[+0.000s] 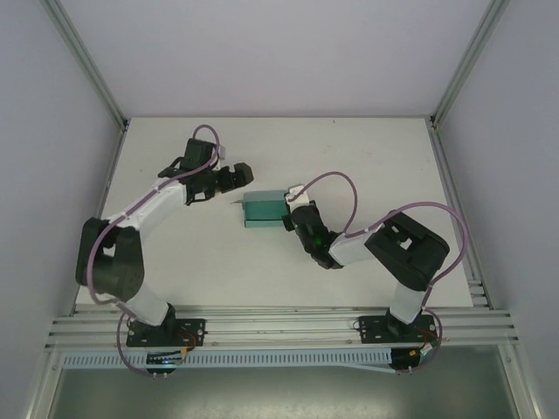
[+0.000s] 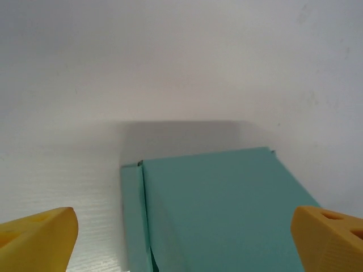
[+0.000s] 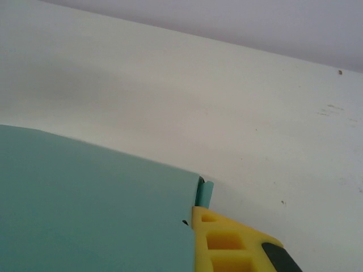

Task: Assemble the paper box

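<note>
Two grippers, one box between them.

Left gripper (image 1: 242,177): jaws spread wide, nothing in them. In the left wrist view its yellow fingertips (image 2: 38,237) sit at the two lower corners, with the paper box (image 2: 221,209) lying ahead between them, untouched. From above, this gripper hangs just left of the box's left end and a little farther back, apart from it.

Right gripper (image 1: 291,215): closed down on the box's right end. In the right wrist view one yellow finger (image 3: 229,246) lies flat against the teal card, and a small tab (image 3: 205,194) pokes out just beyond it. The other finger is hidden behind the card.

Paper box: teal-green, folded into a low rectangular shape. It sits near the middle of the white table (image 1: 349,148), long side running left to right. A narrow folded strip (image 2: 134,218) runs along its left side in the left wrist view; whether it is tucked in or loose, cannot tell.

Purple cables (image 1: 336,181) loop over each arm. Aluminium rails (image 1: 279,325) cross the near edge, where both bases are bolted.
</note>
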`<state>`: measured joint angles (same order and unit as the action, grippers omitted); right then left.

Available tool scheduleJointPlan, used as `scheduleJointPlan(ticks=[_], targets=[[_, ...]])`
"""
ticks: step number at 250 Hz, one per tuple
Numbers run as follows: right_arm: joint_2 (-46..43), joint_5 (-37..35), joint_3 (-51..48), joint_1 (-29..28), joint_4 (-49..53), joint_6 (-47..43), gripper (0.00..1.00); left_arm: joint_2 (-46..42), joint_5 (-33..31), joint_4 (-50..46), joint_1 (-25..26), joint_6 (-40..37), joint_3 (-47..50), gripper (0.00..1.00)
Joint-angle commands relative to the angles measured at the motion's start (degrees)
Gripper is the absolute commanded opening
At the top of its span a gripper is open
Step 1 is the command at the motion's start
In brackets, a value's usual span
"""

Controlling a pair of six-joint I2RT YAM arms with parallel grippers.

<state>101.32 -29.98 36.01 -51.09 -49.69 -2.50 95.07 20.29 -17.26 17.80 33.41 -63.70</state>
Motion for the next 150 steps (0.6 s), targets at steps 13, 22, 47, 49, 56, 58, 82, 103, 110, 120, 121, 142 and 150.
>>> scheduleJointPlan(ticks=[13, 22, 47, 49, 56, 58, 82, 103, 110, 120, 121, 142, 150], targets=[[0.7, 0.5, -1.9, -1.2, 4.3, -2.9, 0.13, 0.9, 4.9, 3.7, 0.1, 1.1, 5.2, 0.78], [0.3, 0.4, -2.0, -1.2, 4.8, -3.0, 0.14, 1.2, 6.0, 5.4, 0.1, 1.5, 6.6, 0.74], [-0.9, 1.1, -2.1, -1.5, 6.1, -3.0, 0.18, 2.4, 7.2, 7.6, 0.1, 2.0, 8.8, 0.62], [-0.9, 1.1, -2.1, -1.5, 6.3, -2.9, 0.18, 2.5, 7.2, 7.7, 0.2, 2.0, 8.9, 0.62], [-1.2, 1.1, -2.0, -1.5, 6.8, -2.9, 0.18, 2.6, 7.2, 8.1, 0.1, 2.0, 9.2, 0.61], [-1.2, 1.1, -2.0, -1.6, 7.1, -2.9, 0.18, 2.6, 7.1, 8.2, 0.1, 1.9, 9.3, 0.61], [-2.2, 1.0, -2.0, -1.8, 8.3, -2.3, 0.20, 4.4, 7.7, 9.6, 0.1, 1.8, 9.8, 0.58], [-3.4, 1.4, -2.3, -2.1, 9.6, -2.0, 0.25, 5.4, 7.4, 10.4, 0.1, 1.8, 10.0, 0.54], [-4.0, 1.5, -2.5, -2.2, 10.2, -2.0, 0.28, 5.7, 7.2, 10.6, 0.1, 1.8, 10.1, 0.53], [-4.9, 1.4, -3.0, -2.4, 11.0, -1.8, 0.32, 6.1, 7.1, 10.8, 0.1, 1.7, 10.1, 0.51], [-5.0, 1.5, -3.1, -2.4, 11.1, -1.8, 0.33, 6.1, 7.0, 10.8, 0.1, 1.6, 10.1, 0.51], [-8.2, 2.3, -5.1, -2.5, 13.5, -1.3, 0.50, 7.2, 6.5, 10.7, 0.1, 1.4, 9.9, 0.45], [-9.9, 2.6, -5.9, -2.5, 14.9, -0.9, 0.54, 7.5, 6.0, 10.8, 0.1, 1.3, 10.0, 0.44]])
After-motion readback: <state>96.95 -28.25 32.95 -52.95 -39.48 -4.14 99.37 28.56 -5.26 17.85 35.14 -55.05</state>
